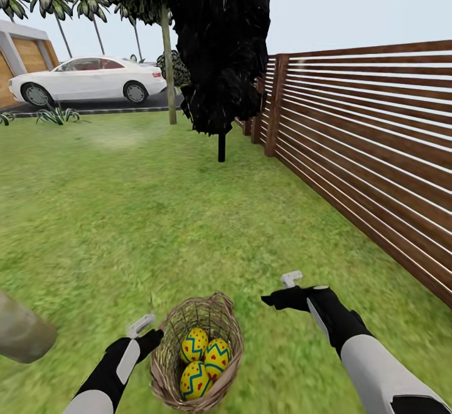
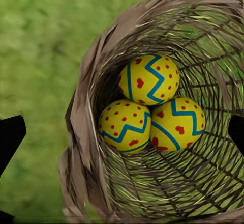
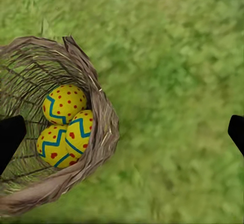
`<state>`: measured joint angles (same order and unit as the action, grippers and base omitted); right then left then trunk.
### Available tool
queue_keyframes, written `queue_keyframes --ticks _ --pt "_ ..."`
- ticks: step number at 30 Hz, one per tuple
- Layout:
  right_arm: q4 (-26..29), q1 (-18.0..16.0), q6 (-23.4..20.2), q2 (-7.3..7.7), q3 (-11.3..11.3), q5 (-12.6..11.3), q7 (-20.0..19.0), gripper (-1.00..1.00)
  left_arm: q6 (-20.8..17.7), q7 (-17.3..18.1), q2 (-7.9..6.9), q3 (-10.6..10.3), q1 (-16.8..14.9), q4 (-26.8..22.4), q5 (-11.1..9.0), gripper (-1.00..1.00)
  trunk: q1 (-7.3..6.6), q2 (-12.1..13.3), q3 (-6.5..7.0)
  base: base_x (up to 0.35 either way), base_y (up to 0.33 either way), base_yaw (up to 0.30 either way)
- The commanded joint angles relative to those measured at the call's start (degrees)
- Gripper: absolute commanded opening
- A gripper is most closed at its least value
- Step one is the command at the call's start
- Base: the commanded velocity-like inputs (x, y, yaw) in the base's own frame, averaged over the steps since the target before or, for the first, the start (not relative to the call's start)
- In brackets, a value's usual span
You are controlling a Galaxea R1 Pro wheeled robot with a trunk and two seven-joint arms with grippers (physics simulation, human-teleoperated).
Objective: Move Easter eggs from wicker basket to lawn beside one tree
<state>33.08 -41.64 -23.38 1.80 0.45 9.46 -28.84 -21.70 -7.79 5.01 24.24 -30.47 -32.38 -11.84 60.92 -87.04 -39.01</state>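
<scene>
Nearest of all, low between the two arms, sits the wicker basket on the lawn, and all three Easter eggs are inside it, bunched together and touching one another against the woven wall. From the left wrist they show plainly: three eggs in a tight cluster at the bottom of the basket, grass visible through the open weave.

Just to the basket's left hangs the left gripper, close beside the rim but not touching it; its fingers stand wide apart, one dark fingertip over grass, the other across the basket. Right of the basket and a little farther off is the right gripper, also spread wide and holding nothing; from its wrist the basket with the eggs lies under one fingertip.

Beyond the left gripper, a thick pale trunk enters at the edge. Far past both, a slatted fence, a black-leaved tree and a white car.
</scene>
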Motion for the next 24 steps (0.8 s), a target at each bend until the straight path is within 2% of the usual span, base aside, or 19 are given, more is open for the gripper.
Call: queue_keyframes --ticks 1,4,7,13,24 --pt "0.1 0.0 -0.2 0.03 -0.1 0.5 -0.4 1.00 0.0 -0.3 0.06 0.2 0.0 0.5 -0.6 1.00 0.22 -0.4 -0.24 0.000 0.000 0.000" --pt "0.1 0.0 -0.2 -0.07 -1.5 0.5 -0.7 1.00 3.8 -0.3 0.17 0.1 0.0 4.0 -0.6 1.00 0.88 -1.6 -0.78 0.000 0.000 0.000" --pt "0.1 0.0 -0.2 -0.09 -2.6 0.5 -0.5 1.00 6.1 -0.3 0.33 0.1 0.0 5.4 -0.6 1.00 1.54 -2.9 -1.31 0.000 0.000 0.000" --pt "0.1 0.0 -0.2 -0.35 -3.0 0.6 2.6 1.00 6.7 -0.1 0.80 0.1 0.0 5.8 -0.6 1.00 2.86 -5.3 -2.39 0.000 0.000 0.000" --pt "0.1 0.0 -0.2 -0.47 -3.0 0.6 3.3 1.00 6.8 0.0 0.75 0.2 0.0 5.8 -0.6 1.00 5.27 -9.7 -4.37 0.000 0.000 0.000"
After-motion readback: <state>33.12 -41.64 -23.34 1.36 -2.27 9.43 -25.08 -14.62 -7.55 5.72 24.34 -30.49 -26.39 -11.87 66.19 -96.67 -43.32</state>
